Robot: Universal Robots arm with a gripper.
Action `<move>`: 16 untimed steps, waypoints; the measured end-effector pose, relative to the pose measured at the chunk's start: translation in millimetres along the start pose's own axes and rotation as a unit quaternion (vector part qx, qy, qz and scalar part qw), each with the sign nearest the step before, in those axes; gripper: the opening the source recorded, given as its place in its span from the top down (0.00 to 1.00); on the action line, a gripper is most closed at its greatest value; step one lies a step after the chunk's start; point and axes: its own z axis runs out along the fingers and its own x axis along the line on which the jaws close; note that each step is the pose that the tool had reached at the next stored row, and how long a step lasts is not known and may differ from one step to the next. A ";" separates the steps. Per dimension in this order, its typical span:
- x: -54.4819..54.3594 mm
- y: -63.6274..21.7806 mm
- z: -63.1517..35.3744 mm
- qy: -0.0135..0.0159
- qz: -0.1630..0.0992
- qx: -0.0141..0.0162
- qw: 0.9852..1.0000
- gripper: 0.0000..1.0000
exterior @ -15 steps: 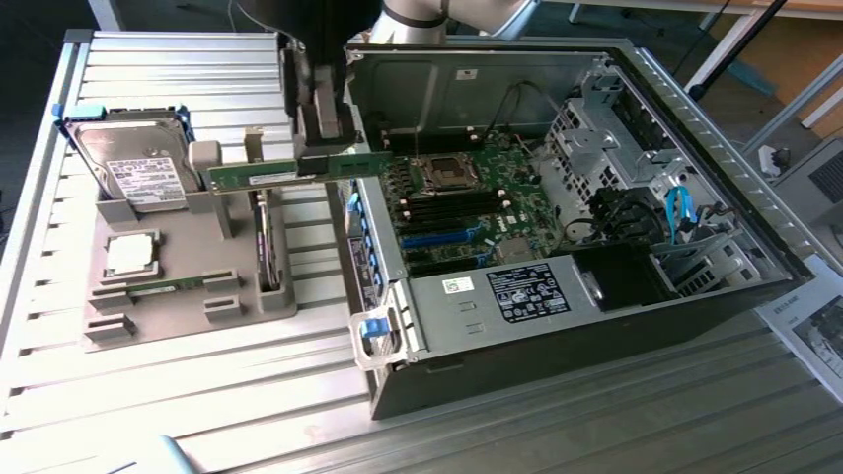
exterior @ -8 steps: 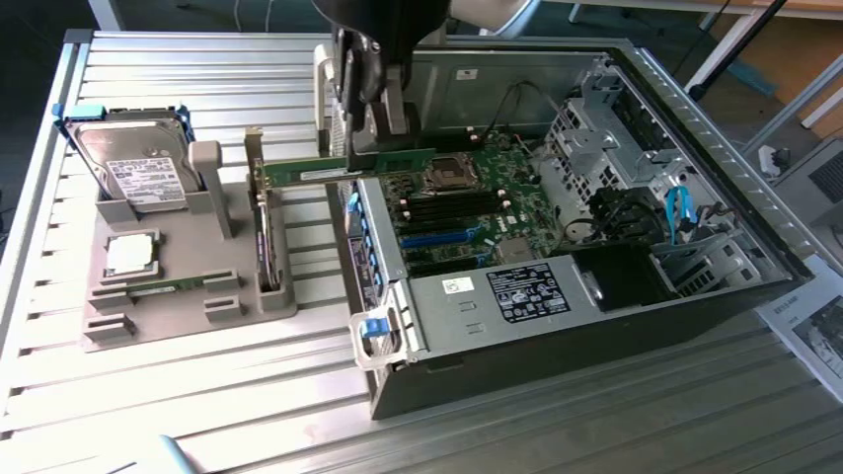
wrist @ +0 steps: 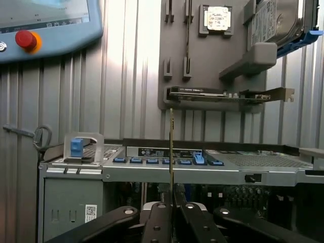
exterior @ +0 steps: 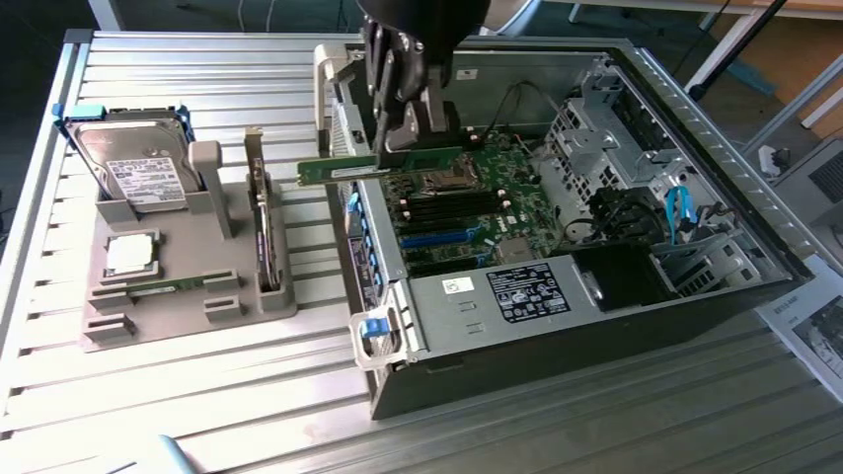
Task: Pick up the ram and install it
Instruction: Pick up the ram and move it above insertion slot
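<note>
over the open computer case point(exterior: 527, 365), your claw point(exterior: 419, 148) is clamping the ram point(exterior: 345, 170) on edge, probably lining it up with the slots point(exterior: 455, 205).

Inside case point(exterior: 441, 346), ram point(exterior: 332, 171) above motherboard point(exterior: 507, 202), holder point(exterior: 172, 316) at exterior view's left, hard drive point(exterior: 138, 173) on it

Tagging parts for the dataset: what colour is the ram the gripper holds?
Green. The ram shows best in the exterior view, clamped in the gripper.
</note>
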 end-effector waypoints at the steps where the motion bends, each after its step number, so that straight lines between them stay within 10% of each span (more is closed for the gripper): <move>1: 0.2 -3.1 0.0 0.000 0.000 0.000 1.000 0.87; 16: 2.5 -55.5 -0.9 0.000 0.000 0.000 1.000 0.87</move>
